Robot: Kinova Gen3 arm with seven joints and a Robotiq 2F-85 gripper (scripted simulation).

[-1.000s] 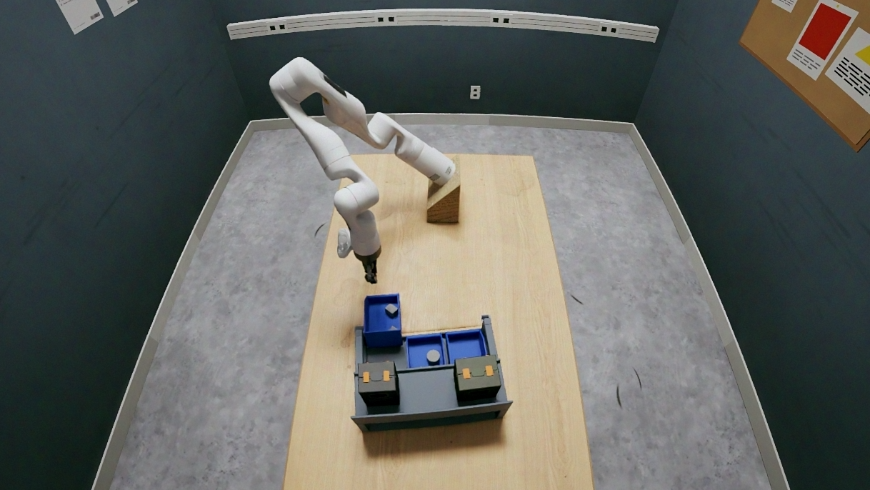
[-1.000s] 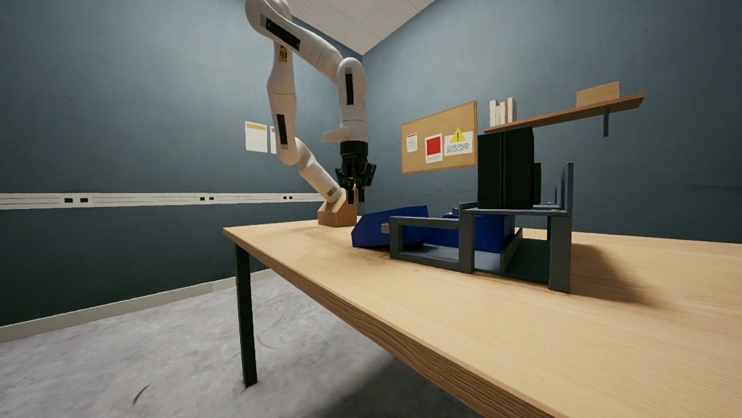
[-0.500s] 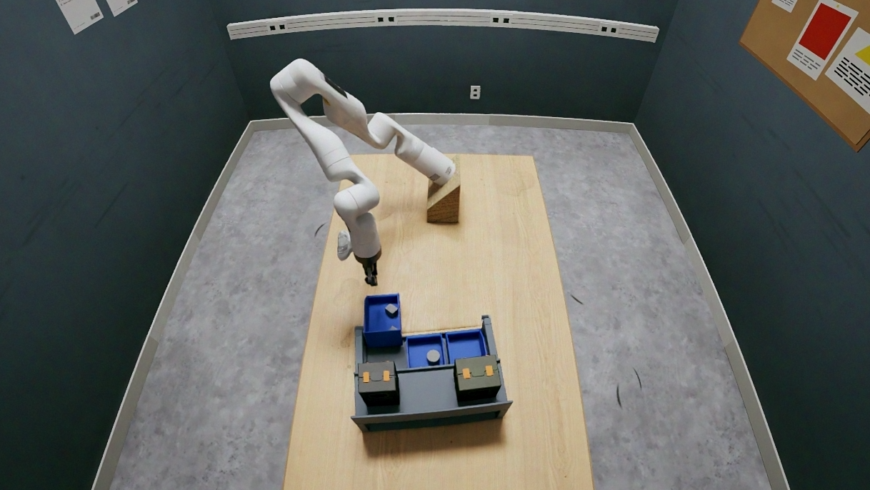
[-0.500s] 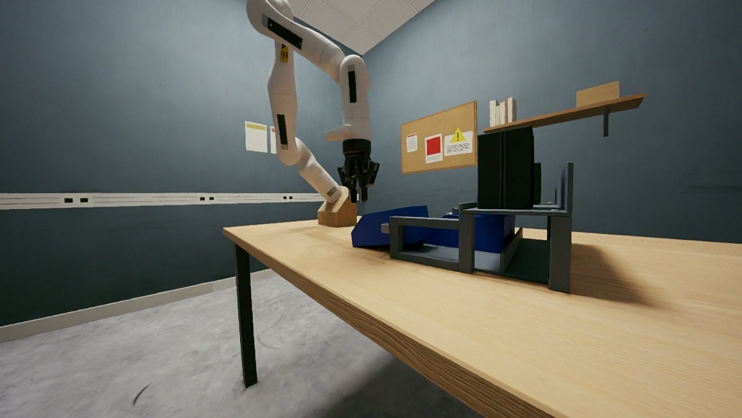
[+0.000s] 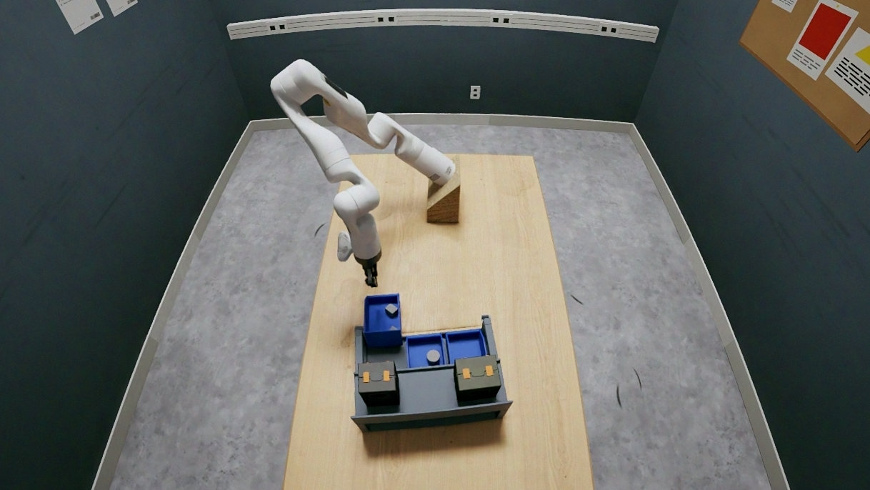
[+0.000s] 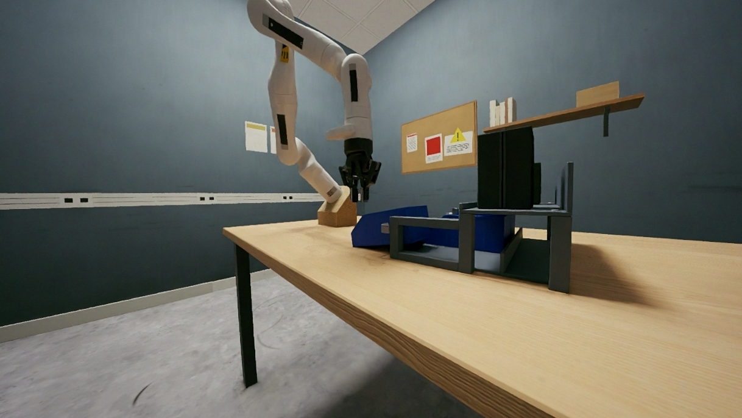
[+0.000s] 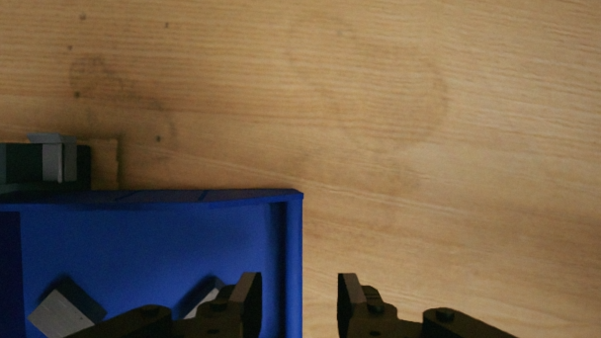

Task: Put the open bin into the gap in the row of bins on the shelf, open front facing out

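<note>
— Top view?
— One blue open-fronted plastic bin (image 5: pixel 373 317) (image 6: pixel 369 228) (image 7: pixel 148 237), tipped at the grey shelf's (image 5: pixel 426 389) (image 6: pixel 559 254) left opening.
— Exterior?
— One black two-finger gripper (image 5: pixel 371 281) (image 6: pixel 360 196) (image 7: pixel 300 296) above, empty.
— Wrist?
— Fingers part-open (grey parts (image 7: pixel 60 313) inside); an off-centre push could skew the bin.

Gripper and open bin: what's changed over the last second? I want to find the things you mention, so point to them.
The gripper (image 5: pixel 371 284) (image 6: pixel 360 199) (image 7: pixel 300 296) has shifted slightly toward the open bin (image 5: pixel 375 321) (image 6: pixel 372 228) (image 7: pixel 148 237), jaws parted. Nothing was gripped or released. The bin, its front edge raised on the shelf (image 5: pixel 426 389) (image 6: pixel 466 244) (image 7: pixel 69 160), looks unmoved.
</note>
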